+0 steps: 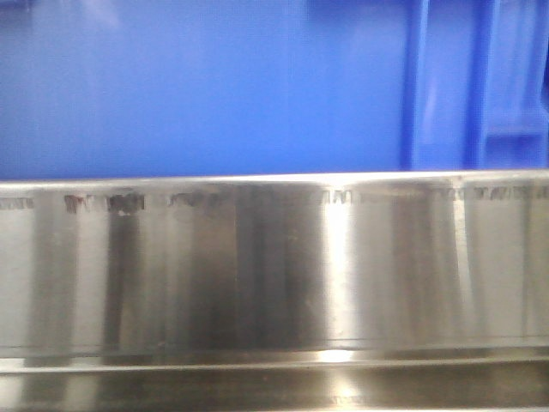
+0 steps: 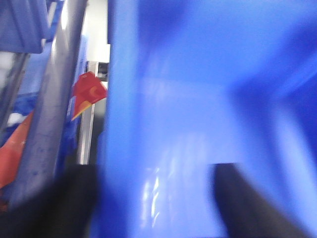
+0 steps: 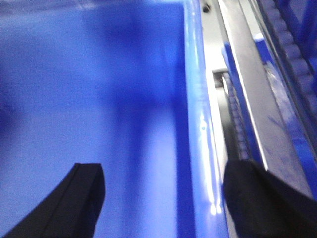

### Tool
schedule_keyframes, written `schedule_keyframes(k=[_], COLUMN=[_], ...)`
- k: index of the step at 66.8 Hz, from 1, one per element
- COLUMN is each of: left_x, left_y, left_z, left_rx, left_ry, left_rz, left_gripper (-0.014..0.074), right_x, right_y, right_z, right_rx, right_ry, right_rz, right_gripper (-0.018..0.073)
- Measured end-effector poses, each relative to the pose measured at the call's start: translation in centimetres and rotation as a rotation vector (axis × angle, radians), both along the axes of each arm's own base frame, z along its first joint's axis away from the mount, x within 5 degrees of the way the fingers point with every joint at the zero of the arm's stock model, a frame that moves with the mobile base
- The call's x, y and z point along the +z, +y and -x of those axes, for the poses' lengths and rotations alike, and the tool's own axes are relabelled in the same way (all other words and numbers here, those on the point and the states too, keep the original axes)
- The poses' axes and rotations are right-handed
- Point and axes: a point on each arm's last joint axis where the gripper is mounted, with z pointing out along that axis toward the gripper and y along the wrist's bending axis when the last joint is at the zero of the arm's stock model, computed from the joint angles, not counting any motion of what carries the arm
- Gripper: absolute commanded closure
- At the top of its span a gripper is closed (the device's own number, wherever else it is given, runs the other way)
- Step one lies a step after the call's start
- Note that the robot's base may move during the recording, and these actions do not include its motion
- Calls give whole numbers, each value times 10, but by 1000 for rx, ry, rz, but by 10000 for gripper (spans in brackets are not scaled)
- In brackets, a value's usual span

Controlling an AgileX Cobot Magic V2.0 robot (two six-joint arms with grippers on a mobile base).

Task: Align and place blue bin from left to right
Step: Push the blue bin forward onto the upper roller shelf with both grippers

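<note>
One big blue bin [image 1: 214,86] fills most of what we see. From the front it sits behind a shiny metal rail [image 1: 274,266], and its flat side has raised ribs on the right. We cannot see what it rests on.

Next comes our right gripper [image 3: 161,198]. Its two dark fingers [image 3: 74,203] are spread wide apart. One finger is over the inside of the bin. The other is outside the bin's wall. The bright blue rim runs between them. So the wall is in the gap, but we cannot tell if the fingers touch it. Beside that rim lies a long grey metal track [image 3: 247,99].

Then comes our left gripper [image 2: 153,208]. It is blurry. Its two dark fingers [image 2: 247,203] are apart too, and a blue wall of the bin stands between them, very close up. We cannot tell if they press on it.

Last and smallest, a red and orange thing [image 2: 86,91] shows at the left, behind a grey bar [image 2: 54,99].
</note>
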Motion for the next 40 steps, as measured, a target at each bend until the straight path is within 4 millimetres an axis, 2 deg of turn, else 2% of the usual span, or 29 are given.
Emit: schedule_keyframes(k=[19,24,26,31,40], left_x=[10,18,23,35,48], left_y=[-2,-1,0,1,5], left_z=[1,4,6,10,17], left_rx=[-10,-10,-11,-9,-6], left_ry=[-45,-68,-85,-110,-150], left_rz=[29,37,45,52,56], left_gripper=[99,123,151,287,600], right_x=[14,17,19,23,31], right_y=[-3,-6,-7,-9,-15], right_z=[7,9,10,14,20], right_rx=[18,22,25,37,50], right_ry=[-39,-47,-52,-63,-84], right_rz=[-43,-40,-38,-31,-27], right_gripper=[160,199,243,370,629])
